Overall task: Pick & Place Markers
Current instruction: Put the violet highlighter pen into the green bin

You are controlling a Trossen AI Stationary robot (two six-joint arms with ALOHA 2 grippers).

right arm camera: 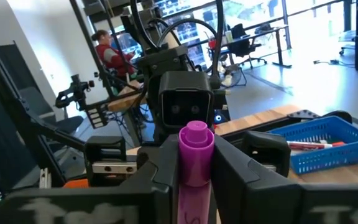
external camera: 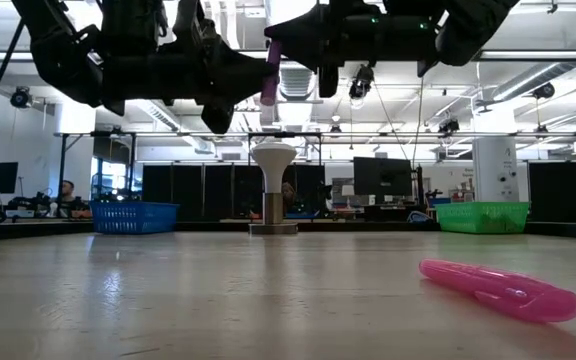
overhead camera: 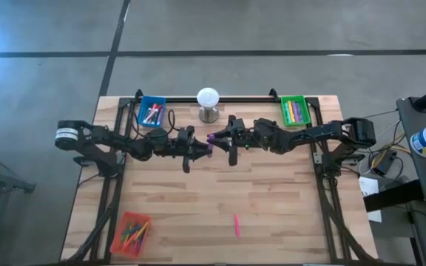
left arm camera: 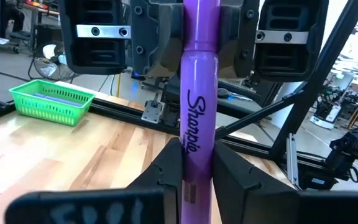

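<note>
A purple marker [overhead camera: 210, 137] is held high above the middle of the table between my two grippers, which meet there. My left gripper [overhead camera: 198, 148] reaches in from the table's left and my right gripper [overhead camera: 225, 140] from the right, and both are shut on it. In the low view the purple marker [external camera: 270, 70] stands steeply, nearly upright. A pink marker [overhead camera: 236, 225] lies flat on the table near the front edge. Other markers lie in the blue tray [overhead camera: 151, 112], the green tray [overhead camera: 295, 111] and the red tray [overhead camera: 130, 233]. My left gripper [left arm camera: 194, 165] pinches the purple marker's printed barrel [left arm camera: 194, 134] between its two fingers [left arm camera: 169, 171], coming level from the table's left, across the marker. The marker is clear of the table. My right gripper [right arm camera: 196, 168] pinches the marker just below its round end [right arm camera: 196, 138], a finger [right arm camera: 163, 168] on each side, coming from the table's right. That end sticks out past the fingers.
A white ball on a metal stand [overhead camera: 208, 103] is just beyond the grippers, at the far edge between the blue and green trays. Black rails run along the table's left, right and far sides. People sit in the room beyond the table.
</note>
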